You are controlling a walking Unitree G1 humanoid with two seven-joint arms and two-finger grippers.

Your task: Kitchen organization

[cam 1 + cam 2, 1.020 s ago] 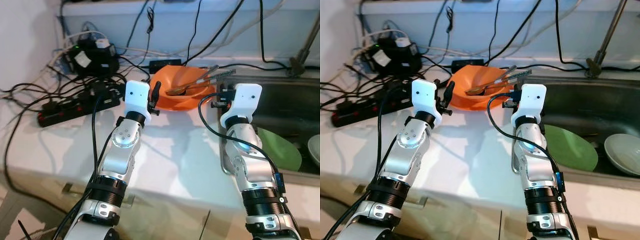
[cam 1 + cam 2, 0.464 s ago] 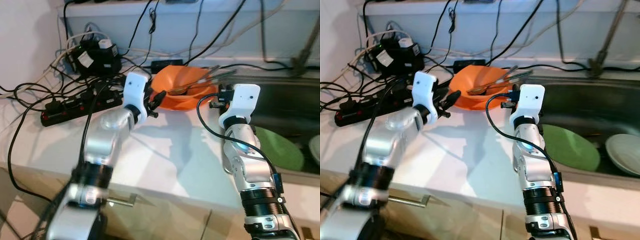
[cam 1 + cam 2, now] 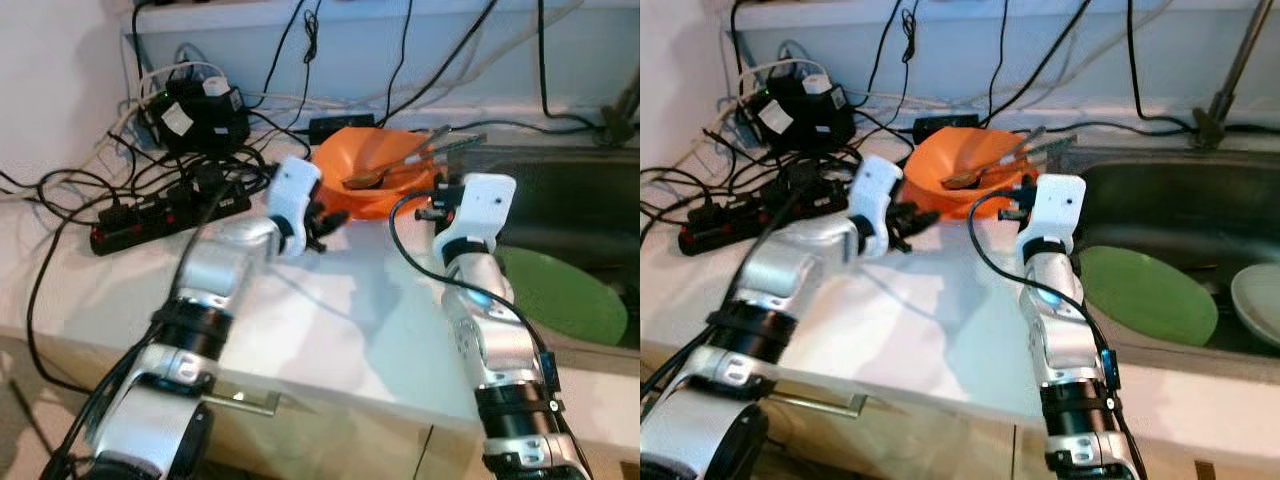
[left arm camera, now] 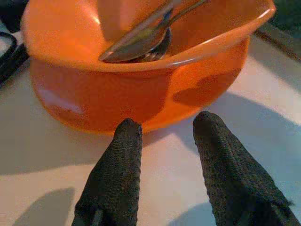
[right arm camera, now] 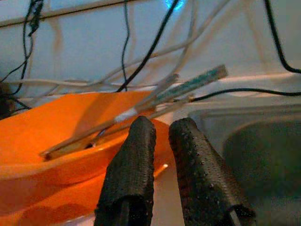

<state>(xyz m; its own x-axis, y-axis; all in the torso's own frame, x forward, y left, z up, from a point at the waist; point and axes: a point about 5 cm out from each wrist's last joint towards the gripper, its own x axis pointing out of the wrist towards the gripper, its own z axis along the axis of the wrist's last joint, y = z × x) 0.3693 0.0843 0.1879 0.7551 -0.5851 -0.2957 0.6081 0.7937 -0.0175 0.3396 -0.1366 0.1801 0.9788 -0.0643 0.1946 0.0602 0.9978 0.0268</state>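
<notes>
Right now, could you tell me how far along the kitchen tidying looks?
Early on. A green plate and a pale dish lie in the sink. In hand: the left gripper, open, sits just short of the orange bowl, the right gripper beside its rim. Left: the bowl, with utensils in it, sits unheld on the counter.

No readable text (white label on black adapter blurred).

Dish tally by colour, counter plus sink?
Orange bowl: 1
Green plate: 1
Pale dish, cut off at the frame edge: 1
Total: 3
</notes>
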